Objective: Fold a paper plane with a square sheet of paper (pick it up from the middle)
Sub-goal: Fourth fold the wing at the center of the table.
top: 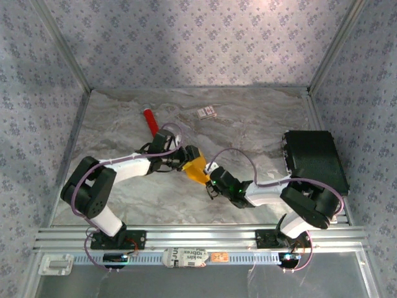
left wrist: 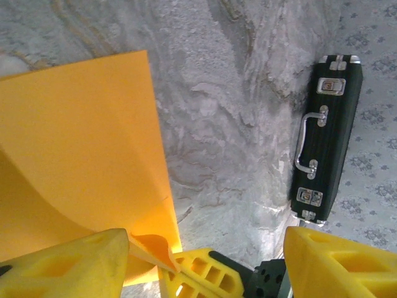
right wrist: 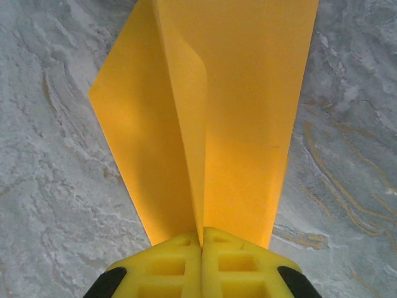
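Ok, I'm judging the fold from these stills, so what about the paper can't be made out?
- Top view: the paper is too small for its creases to be read.
- Left wrist view: its left part runs off the frame, and a yellow finger covers the lower edge.
- Right wrist view: its far end is cut off by the top edge, and the pinched edge is hidden inside the right gripper's shut jaws.

paper (right wrist: 242, 124) cut off at top edge, card (top: 207, 112) print illegible
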You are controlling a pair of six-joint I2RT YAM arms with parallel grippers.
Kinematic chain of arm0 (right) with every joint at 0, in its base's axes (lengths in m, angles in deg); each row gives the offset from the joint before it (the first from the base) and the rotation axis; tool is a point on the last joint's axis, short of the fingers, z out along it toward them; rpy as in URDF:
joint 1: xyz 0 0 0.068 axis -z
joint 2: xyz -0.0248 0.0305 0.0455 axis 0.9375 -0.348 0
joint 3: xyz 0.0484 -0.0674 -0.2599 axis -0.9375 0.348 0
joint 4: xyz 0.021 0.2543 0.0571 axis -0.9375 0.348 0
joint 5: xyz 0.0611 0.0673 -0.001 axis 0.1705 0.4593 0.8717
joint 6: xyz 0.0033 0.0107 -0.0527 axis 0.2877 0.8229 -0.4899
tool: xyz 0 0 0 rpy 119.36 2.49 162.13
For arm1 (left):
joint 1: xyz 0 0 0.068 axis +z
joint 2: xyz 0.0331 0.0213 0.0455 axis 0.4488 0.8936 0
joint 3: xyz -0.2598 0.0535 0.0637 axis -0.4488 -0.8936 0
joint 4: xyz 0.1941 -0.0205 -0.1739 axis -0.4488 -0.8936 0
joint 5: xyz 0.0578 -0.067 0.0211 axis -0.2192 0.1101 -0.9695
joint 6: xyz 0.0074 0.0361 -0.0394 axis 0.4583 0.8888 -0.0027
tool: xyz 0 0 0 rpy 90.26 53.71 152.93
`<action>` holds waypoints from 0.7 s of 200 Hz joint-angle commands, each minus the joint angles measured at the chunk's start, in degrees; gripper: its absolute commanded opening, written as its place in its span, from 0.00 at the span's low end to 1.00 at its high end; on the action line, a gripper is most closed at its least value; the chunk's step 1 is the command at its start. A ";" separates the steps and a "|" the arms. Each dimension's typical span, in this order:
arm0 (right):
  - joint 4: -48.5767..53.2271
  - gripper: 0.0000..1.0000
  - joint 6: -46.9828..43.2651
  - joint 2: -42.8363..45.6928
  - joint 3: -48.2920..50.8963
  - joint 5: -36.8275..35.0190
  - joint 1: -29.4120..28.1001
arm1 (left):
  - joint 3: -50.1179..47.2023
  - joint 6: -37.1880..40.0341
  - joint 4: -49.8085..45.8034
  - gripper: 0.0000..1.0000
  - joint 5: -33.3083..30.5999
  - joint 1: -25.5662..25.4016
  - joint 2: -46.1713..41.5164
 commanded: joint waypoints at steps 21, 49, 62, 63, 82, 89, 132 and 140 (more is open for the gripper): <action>-1.15 0.07 5.68 -0.81 0.57 10.89 3.57 | -1.23 0.55 -1.08 0.66 -1.27 0.37 -2.68; -1.24 0.07 8.34 -1.14 0.40 14.84 5.22 | -1.61 0.46 -1.05 0.67 -1.83 0.58 -3.49; -1.44 0.07 9.62 -1.55 0.42 16.33 6.10 | -1.78 0.38 -0.97 0.67 -1.92 0.60 -3.68; -1.52 0.07 9.68 -1.64 0.39 16.43 6.16 | -1.79 0.38 -0.97 0.67 -1.92 0.59 -3.70; -1.90 0.07 10.73 -2.23 0.38 17.48 6.53 | -2.26 0.30 -0.83 0.67 -2.22 0.66 -4.32; -2.03 0.07 11.00 -2.48 0.30 17.81 6.71 | -2.38 0.29 -0.82 0.67 -2.26 0.67 -4.57; -2.47 0.07 13.27 -3.39 0.20 20.90 7.95 | -3.42 0.46 -0.36 0.67 -2.71 0.86 -5.70; -2.54 0.07 13.82 -3.57 0.13 21.79 8.35 | -3.56 0.46 -0.12 0.62 -2.48 1.00 -5.64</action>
